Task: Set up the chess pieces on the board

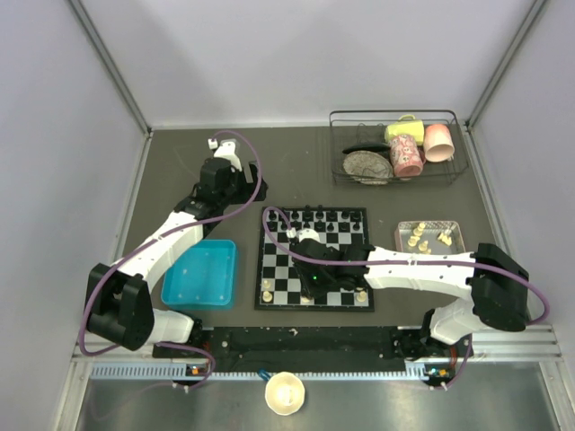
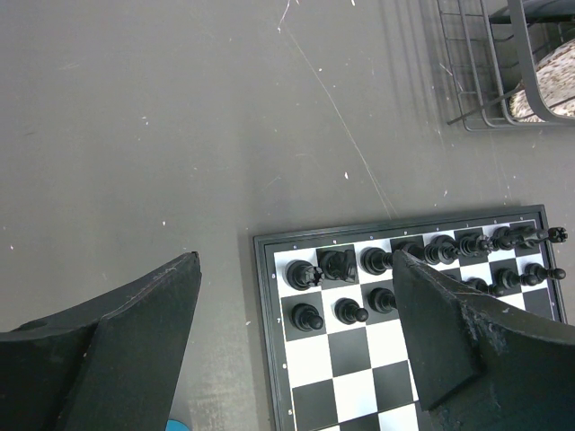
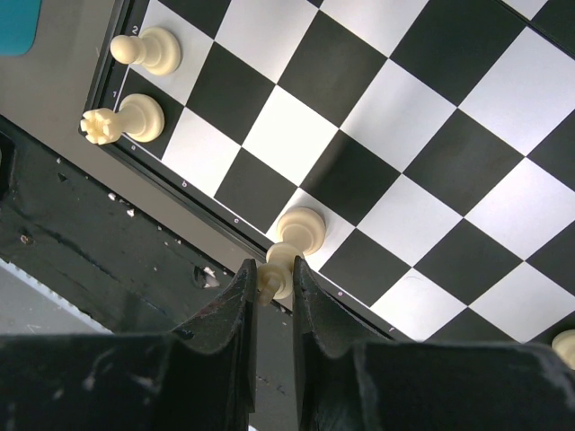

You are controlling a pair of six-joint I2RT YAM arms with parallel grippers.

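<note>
The right gripper (image 3: 272,269) is closed on the head of a cream chess piece (image 3: 299,229). The base of this piece rests on a white square in the chessboard's (image 1: 314,259) row nearest the arms, right at the dark border. From the wrist view the piece looks tilted toward the fingers, and its type cannot be made out. Further along that row, in the corner square, stands a cream rook (image 3: 121,121), with a cream pawn (image 3: 144,49) on the square just ahead of it. In the top view the right arm reaches across the board from the right.

The left gripper (image 2: 296,269) hangs with its fingers spread wide and nothing between them, above the board's far left corner. The black pieces (image 2: 422,260) fill the two far rows there.

More cream pieces (image 1: 420,238) lie in the pinkish tray (image 1: 456,235), just to the right of the board. A blue tray (image 1: 202,272) sits close to the board's left side. A wire rack (image 1: 395,148) holding cups and a plate stands at the far right of the worktop (image 1: 296,171).
</note>
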